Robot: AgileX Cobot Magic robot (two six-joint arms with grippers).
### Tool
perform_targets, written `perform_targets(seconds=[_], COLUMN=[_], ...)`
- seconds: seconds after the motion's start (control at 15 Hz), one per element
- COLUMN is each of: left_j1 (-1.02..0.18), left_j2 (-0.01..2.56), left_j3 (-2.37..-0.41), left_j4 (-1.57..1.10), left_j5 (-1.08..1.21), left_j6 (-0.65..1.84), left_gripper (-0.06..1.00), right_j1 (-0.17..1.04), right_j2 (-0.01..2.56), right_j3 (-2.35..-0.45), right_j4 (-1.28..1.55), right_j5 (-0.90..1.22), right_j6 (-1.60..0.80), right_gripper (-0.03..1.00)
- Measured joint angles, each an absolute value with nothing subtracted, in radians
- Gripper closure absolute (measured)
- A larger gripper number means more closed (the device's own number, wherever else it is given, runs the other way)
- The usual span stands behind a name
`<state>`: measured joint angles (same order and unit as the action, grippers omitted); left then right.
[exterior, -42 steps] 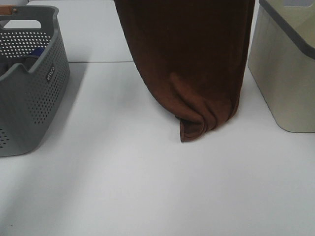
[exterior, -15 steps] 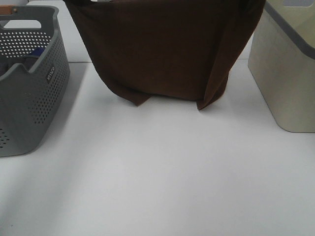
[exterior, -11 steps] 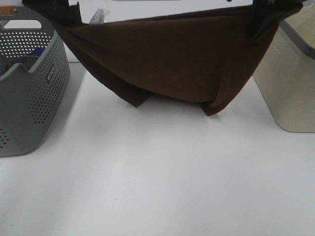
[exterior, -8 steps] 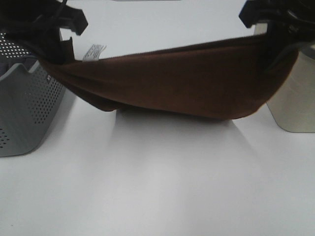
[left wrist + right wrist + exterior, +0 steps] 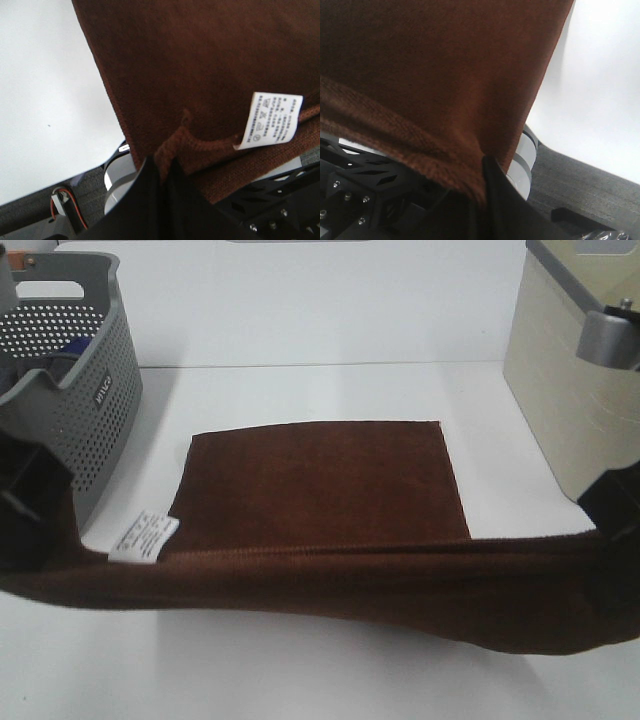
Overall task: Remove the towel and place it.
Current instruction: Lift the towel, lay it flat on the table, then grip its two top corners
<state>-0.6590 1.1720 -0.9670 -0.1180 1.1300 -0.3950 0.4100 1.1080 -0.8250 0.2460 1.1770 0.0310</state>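
The dark brown towel [image 5: 320, 490] lies with its far half flat on the white table [image 5: 320, 390]. Its near hem [image 5: 350, 580] is stretched taut, well above the table, between my two grippers. My left gripper [image 5: 28, 515] is shut on the corner beside the white care label [image 5: 145, 536]. My right gripper [image 5: 612, 540] is shut on the opposite corner. In the left wrist view, the black fingers of the left gripper [image 5: 162, 175] pinch the stitched hem close to the label [image 5: 270, 120]. The right wrist view shows the right gripper [image 5: 482, 172] clamping a bunched corner of towel [image 5: 435, 65].
A grey perforated basket [image 5: 80, 410] stands at the left, close to my left gripper, with blue fabric [image 5: 72, 344] inside. A beige bin with a grey rim [image 5: 565, 400] stands at the right, just behind my right gripper.
The towel hung high at the back; both grippers have come down and toward the front, spreading apart. Its lower part has been laid flat on the table.
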Motion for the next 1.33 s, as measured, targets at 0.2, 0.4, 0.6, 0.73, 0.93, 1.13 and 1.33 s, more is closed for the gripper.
perform_targets(seconds=[0.2, 0.4, 0.6, 0.73, 0.93, 1.13, 1.33], left_j1=[-0.713, -0.808, -0.865, -0.867, -0.867, -0.867, -0.867], left_j2=[1.165, 1.165, 1.165, 1.165, 1.165, 1.165, 1.165], left_j3=[-0.899, -0.838, -0.828, -0.828, -0.828, -0.828, -0.821], left_j4=[-0.137, -0.140, -0.131, -0.126, -0.125, -0.125, -0.083], left_j5=[1.128, 1.127, 1.126, 1.126, 1.126, 1.126, 1.163], left_j6=[-0.420, -0.494, -0.547, -0.552, -0.552, -0.552, -0.554], left_gripper=[0.94, 0.94, 0.94, 0.94, 0.94, 0.94, 0.89], right_j1=[0.410, 0.409, 0.408, 0.408, 0.408, 0.408, 0.404], right_j2=[1.071, 1.020, 0.991, 0.991, 0.991, 0.991, 0.991], right_j3=[-0.782, -0.712, -0.664, -0.662, -0.662, -0.662, -0.661], right_j4=[0.277, 0.323, 0.327, 0.328, 0.330, 0.330, 0.291], right_j5=[1.187, 1.194, 1.197, 1.197, 1.197, 1.197, 1.203], right_j6=[0.031, 0.031, 0.031, 0.031, 0.031, 0.033, 0.039], right_gripper=[0.97, 0.97, 0.97, 0.97, 0.97, 0.97, 0.83])
